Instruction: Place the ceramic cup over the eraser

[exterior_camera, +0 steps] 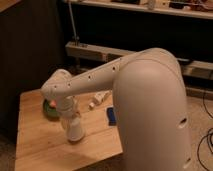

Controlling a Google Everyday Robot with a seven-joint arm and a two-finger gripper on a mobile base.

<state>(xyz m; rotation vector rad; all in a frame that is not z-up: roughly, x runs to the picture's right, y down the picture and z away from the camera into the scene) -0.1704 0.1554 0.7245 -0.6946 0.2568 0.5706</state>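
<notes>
My arm (100, 75) extends from the large white body (150, 115) at the right of the view toward 9 o'clock, then bends down at the wrist over the wooden table (45, 145). My gripper (73, 121) points straight down at the table's middle, at roughly 7 o'clock from the centre of the view. The white shape directly beneath the wrist is my gripper's own housing. My fingers are hidden by the wrist housing, so I cannot tell whether they are apart or clamped. The eraser's location cannot be confirmed. A green bowl (50, 109) lies at 10 o'clock from my gripper, near the table's far left edge, partly behind my wrist, with something orange in it. A white oblong object (99, 99) lies at 1 o'clock from my gripper. A flat blue piece (112, 116) lies at 3 o'clock from my gripper, against the edge of the white body.
</notes>
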